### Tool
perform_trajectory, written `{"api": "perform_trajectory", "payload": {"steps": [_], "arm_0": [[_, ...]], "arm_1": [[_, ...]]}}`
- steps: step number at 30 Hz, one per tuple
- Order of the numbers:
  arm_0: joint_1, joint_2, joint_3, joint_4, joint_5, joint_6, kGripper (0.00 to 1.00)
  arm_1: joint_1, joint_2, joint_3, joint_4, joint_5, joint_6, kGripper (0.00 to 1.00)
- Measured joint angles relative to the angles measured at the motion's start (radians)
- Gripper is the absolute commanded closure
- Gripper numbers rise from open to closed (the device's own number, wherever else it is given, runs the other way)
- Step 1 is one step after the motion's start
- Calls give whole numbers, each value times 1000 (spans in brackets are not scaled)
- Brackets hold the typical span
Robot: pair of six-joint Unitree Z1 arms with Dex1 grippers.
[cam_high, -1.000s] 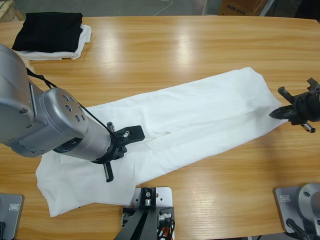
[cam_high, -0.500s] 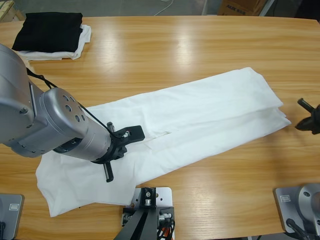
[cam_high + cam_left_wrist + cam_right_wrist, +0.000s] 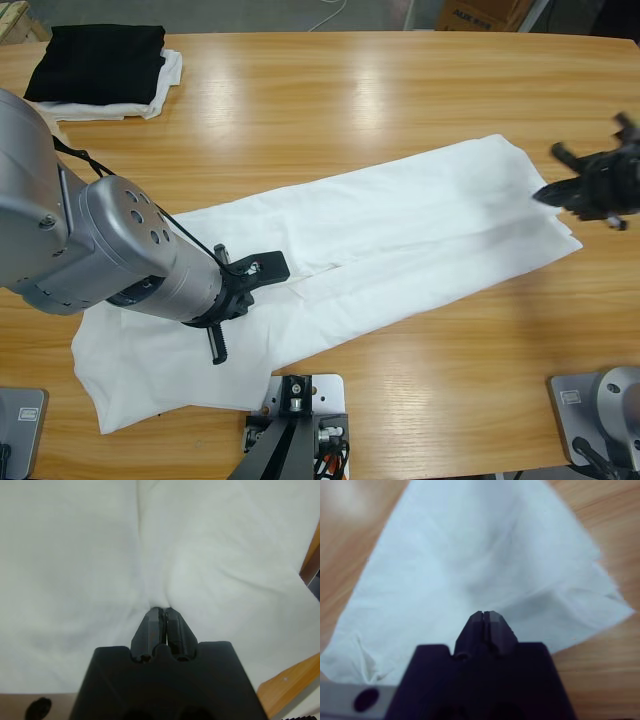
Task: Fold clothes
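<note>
A large white T-shirt lies stretched in a long band across the wooden surface, running from the near left corner up toward the far right, folded lengthwise so that layered edges show along its middle and at its right end. The left gripper rests on the shirt toward the left end of the band, at the end of a big silver arm that comes in from the left edge; in the left wrist view its jaws are pressed together with a small ridge of white fabric gathered at their tips, so it is clamped on the cloth. The right gripper hangs at the shirt's right end, just over its edge; in the right wrist view its jaws are together, with the cloth spread out beyond them. At the far left corner a folded black garment sits on a smaller folded white cloth, well apart from the shirt.
</note>
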Motion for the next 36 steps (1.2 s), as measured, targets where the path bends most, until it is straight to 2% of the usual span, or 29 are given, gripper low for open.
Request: {"api": "perform_trajectory", "payload": {"steps": [6,16,26,29,32,36], "arm_0": [[0,-1,1,0,0,0,1000],[0,-1,2,-1,0,0,1000],[0,-3,4,-3,1,0,1000],[0,-3,5,-4,1,0,1000],[0,-3,6,-7,1,0,1000],[0,-4,6,-7,1,0,1000]], "arm_1": [[-54,125,53,-29,12,6,1000],[-145,156,61,-40,-93,18,1000],[-246,185,56,-66,-102,33,1000],[-271,150,54,-13,-190,31,1000],[-281,52,49,64,-284,5,1000],[-287,-52,32,98,-295,-22,1000]]}}
